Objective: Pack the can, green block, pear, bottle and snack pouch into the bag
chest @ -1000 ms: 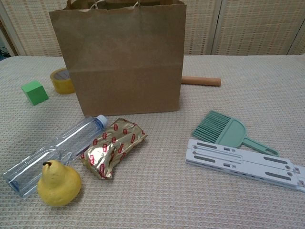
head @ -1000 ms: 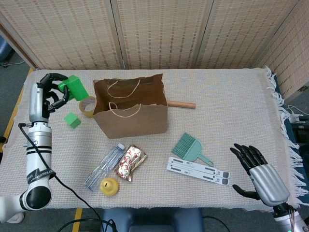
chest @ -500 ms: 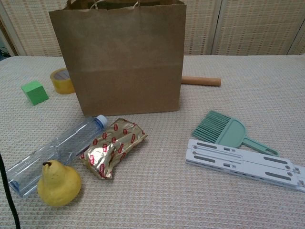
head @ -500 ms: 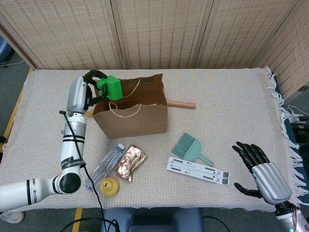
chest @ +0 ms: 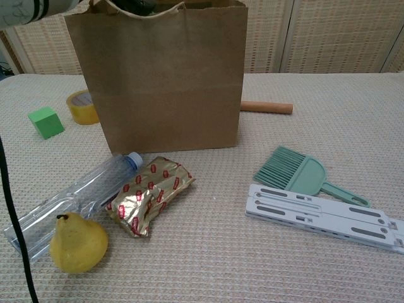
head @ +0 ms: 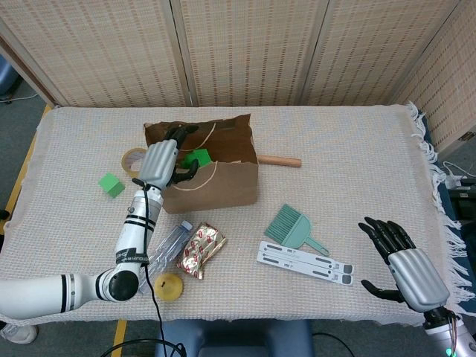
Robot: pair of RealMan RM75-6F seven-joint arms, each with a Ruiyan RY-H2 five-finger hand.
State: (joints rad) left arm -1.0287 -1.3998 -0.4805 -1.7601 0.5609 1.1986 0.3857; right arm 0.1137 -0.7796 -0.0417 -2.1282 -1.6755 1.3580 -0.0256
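Observation:
My left hand [head: 165, 160] reaches into the open mouth of the brown paper bag [head: 216, 190] and has let go of the green can [head: 198, 158] inside it. The small green block [head: 111, 184] lies on the cloth left of the bag. In front of the bag lie the clear bottle [head: 162, 249], the gold and red snack pouch [head: 201, 249] and the yellow pear [head: 169, 285]. My right hand [head: 401, 264] hovers at the table's near right corner, fingers spread, holding nothing. The chest view shows the bag [chest: 161, 76], block [chest: 45, 121], bottle [chest: 69, 199], pouch [chest: 148, 194] and pear [chest: 77, 243].
A roll of yellow tape [head: 132, 158] sits left of the bag. A wooden stick [head: 279, 160] pokes out from behind the bag's right side. A teal hand brush [head: 294, 227] and a white slotted bar [head: 305, 260] lie to the right of the pouch.
My left hand carried the green can from the far left, over the bag's rim, and down into the bag's mouth. The right hand has barely moved.

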